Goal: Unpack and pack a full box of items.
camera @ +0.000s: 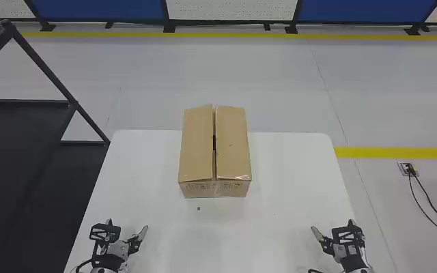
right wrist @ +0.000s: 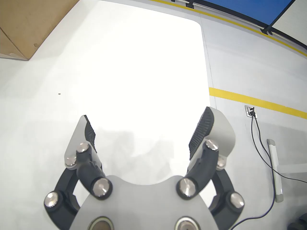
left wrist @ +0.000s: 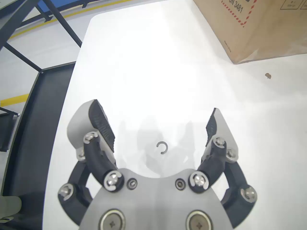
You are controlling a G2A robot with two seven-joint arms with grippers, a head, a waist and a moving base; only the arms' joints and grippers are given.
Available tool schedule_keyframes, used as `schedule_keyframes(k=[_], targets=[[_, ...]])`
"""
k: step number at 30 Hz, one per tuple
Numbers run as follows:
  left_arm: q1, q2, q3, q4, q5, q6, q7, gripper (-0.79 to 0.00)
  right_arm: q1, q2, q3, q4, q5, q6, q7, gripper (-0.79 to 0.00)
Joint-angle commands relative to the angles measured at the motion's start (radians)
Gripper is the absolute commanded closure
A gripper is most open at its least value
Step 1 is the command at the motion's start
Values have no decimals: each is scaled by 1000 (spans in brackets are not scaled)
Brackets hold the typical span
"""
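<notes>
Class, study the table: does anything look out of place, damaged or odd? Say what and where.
Two small strays. A loose C-shaped metal clip lies on the table under the left gripper, between its open jaws. A brown crumb sits just in front of the box. Both look like debris.

Brown box (camera: 215, 151), white table (camera: 287, 205), ridged black claw pads (left wrist: 102, 124).

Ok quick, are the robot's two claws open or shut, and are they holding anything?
Left gripper: open, holding nothing.
Right gripper: open, holding nothing.
</notes>
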Motion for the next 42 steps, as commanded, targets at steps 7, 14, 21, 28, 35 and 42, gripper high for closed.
schedule_keyframes(k=[7, 14, 21, 28, 35, 42], targets=[[0, 0, 0, 0, 0, 0, 0, -785, 0, 0, 0, 0, 0, 0, 0, -784], [0, 0, 0, 0, 0, 0, 0, -784, 0, 0, 0, 0, 0, 0, 0, -785], [-2, 1, -25, -6, -93, -104, 42, -785, 22, -4, -35, -44, -23, -13, 6, -785], [5, 4, -104, -72, -181, -167, 73, -785, 57, -10, -80, -153, -41, -19, 21, -785], [-24, 3, -137, -73, -223, -185, 109, -785, 105, -23, -137, -246, 28, 11, 111, -785], [-24, 3, -137, -73, -223, -185, 109, -785, 107, -22, -137, -250, 22, 4, 126, -785]])
